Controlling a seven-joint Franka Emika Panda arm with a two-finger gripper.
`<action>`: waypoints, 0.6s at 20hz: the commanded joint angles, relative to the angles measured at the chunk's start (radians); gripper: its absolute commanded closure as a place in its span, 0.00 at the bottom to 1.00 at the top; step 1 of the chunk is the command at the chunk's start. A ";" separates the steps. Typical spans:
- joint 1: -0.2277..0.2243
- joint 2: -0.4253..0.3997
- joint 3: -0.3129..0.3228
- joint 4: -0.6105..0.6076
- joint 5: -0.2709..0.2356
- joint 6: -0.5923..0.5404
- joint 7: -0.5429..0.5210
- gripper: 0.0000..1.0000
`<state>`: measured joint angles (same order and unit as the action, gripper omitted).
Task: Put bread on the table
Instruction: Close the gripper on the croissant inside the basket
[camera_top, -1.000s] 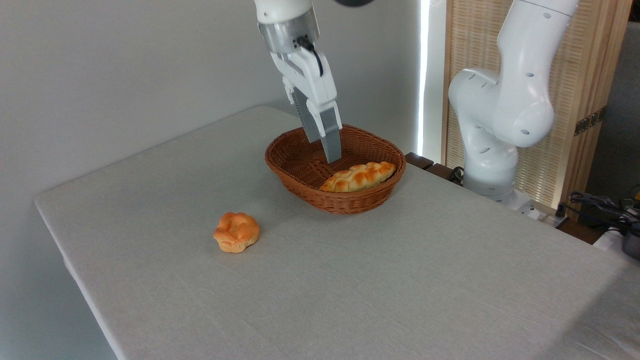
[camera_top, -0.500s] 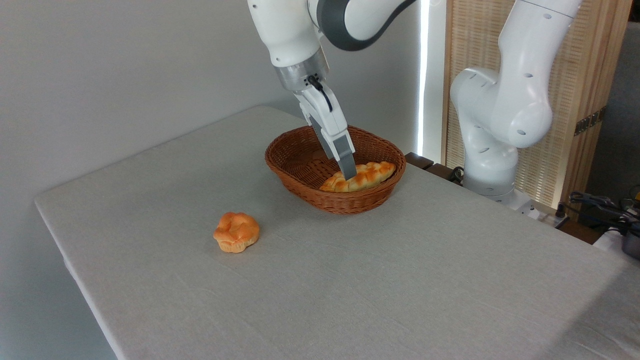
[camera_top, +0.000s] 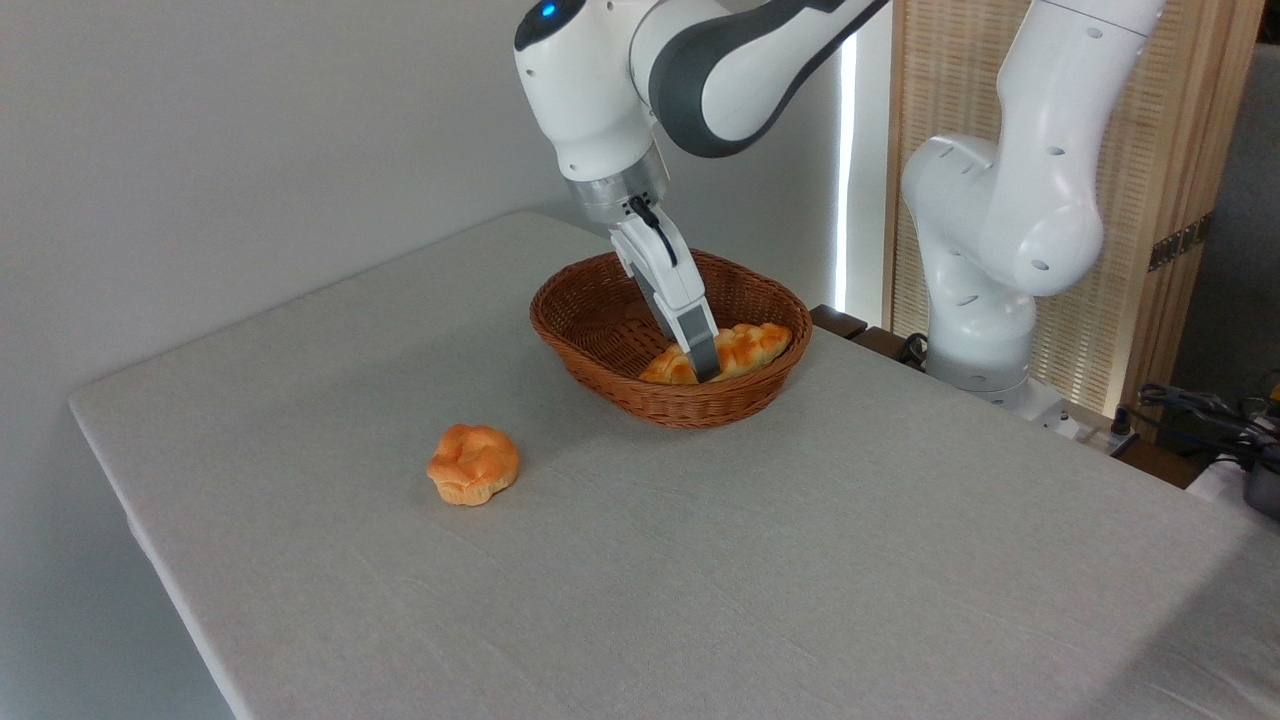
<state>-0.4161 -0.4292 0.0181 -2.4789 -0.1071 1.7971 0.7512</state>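
The bread (camera_top: 752, 345), a long braided golden loaf, lies along the near right side of the brown wicker basket (camera_top: 585, 345). My gripper (camera_top: 710, 358) reaches down into the basket at a slant, over the loaf's middle. Its near grey finger (camera_top: 703, 356) stands in front of the loaf and the far finger is hidden behind it, so the jaws straddle the bread and look open. The table (camera_top: 700, 560) is covered in a plain light grey cloth and carries the basket at its far side.
A small round orange bun (camera_top: 473, 464) sits on the cloth to the left of the basket, nearer the front. The arm's white base (camera_top: 985, 260) stands beyond the table's far right edge, before a slatted wooden screen (camera_top: 1180, 150).
The gripper has come down and to the right, from above the basket's middle into the basket and onto the loaf. The loaf and the bun have not moved.
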 joint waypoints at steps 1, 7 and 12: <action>-0.009 -0.005 0.006 -0.043 -0.008 0.059 0.013 0.17; -0.010 0.001 0.006 -0.049 -0.013 0.067 0.020 0.97; -0.010 0.001 0.006 -0.048 -0.013 0.056 0.020 0.97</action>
<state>-0.4162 -0.4287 0.0181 -2.5117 -0.1070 1.8407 0.7512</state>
